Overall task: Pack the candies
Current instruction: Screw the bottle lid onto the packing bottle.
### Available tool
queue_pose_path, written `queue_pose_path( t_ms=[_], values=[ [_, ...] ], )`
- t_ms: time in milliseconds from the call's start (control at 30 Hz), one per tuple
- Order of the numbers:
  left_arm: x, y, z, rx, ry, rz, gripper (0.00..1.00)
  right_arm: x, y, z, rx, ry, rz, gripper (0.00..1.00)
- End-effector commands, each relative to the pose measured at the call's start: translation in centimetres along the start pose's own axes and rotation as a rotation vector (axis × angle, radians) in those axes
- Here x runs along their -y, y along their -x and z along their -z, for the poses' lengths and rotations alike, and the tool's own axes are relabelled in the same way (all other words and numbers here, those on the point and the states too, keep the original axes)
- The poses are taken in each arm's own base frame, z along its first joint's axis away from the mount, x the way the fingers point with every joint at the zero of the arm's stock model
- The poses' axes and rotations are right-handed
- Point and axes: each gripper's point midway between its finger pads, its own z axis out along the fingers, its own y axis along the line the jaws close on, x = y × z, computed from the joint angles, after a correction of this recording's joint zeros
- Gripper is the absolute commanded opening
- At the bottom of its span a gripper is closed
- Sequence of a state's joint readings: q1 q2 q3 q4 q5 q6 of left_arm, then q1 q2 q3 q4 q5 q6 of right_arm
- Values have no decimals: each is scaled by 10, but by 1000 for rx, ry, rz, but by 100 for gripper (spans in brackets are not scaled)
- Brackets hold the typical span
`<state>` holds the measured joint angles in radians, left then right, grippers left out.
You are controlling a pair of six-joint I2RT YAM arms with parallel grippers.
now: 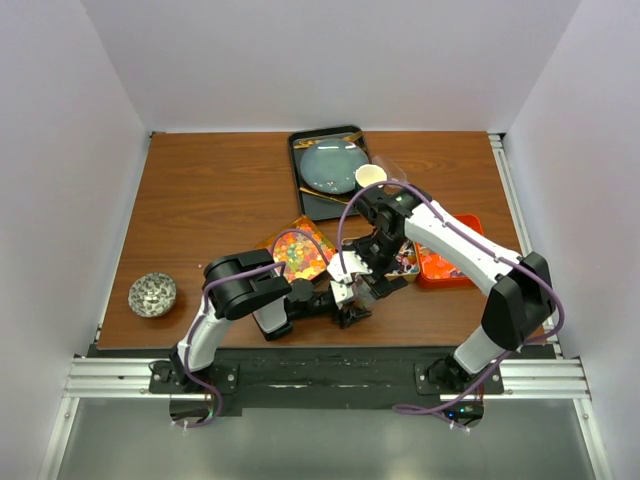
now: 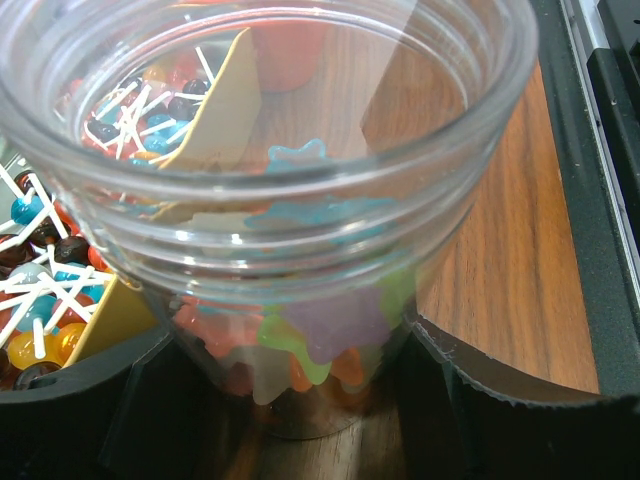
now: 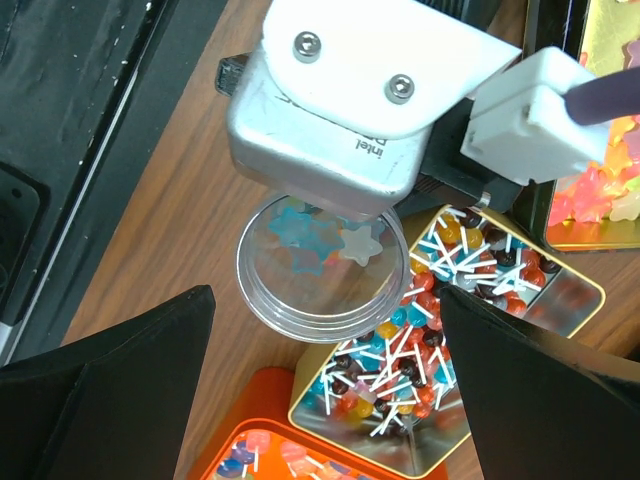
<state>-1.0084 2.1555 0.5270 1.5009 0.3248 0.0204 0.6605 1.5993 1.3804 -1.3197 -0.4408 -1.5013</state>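
Your left gripper point(image 2: 300, 400) is clamping a clear jar point(image 3: 300, 295) around its lower body and holding it upright, low over the table point(image 1: 200, 200) near the near edge. I cannot tell whether the base is touching the wood. Your right gripper point(image 3: 325, 400) is hovering above the jar's mouth with its fingers spread wide and nothing between them.

A good number of the candies are lying in the jar so far. They are star-shaped gummies point(image 3: 298, 225) in blue, pale, green and orange, piled several layers deep. The rest are waiting outside. Lollipops point(image 3: 440, 300) are filling the gold tin point(image 3: 585, 292) just right of the jar. A heap of gummies point(image 1: 298, 252) is sitting to the far left of it, and more sweets are showing in the orange tray point(image 3: 270, 395) further right.

By my reading you are early in the packing, with the jar partly filled and many picks remaining.
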Motion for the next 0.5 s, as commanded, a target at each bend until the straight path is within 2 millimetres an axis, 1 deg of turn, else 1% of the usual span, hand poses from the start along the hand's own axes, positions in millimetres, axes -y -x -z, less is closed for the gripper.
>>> queue_pose_path(
  t_ms=[0,200,400,467],
  values=[
    [10,-39,11,-117,-20,-15,0,-9,14,10,43,-9,44,98],
    [5,-41,12,-122,2,-8,0,-26,8,8,20,15,-3,96],
    [-1,-43,14,-126,21,-8,0,-44,-2,0,-9,49,-75,95],
    [-1,-45,14,-129,21,-4,0,-49,-5,2,-30,53,-102,94]
  ],
)
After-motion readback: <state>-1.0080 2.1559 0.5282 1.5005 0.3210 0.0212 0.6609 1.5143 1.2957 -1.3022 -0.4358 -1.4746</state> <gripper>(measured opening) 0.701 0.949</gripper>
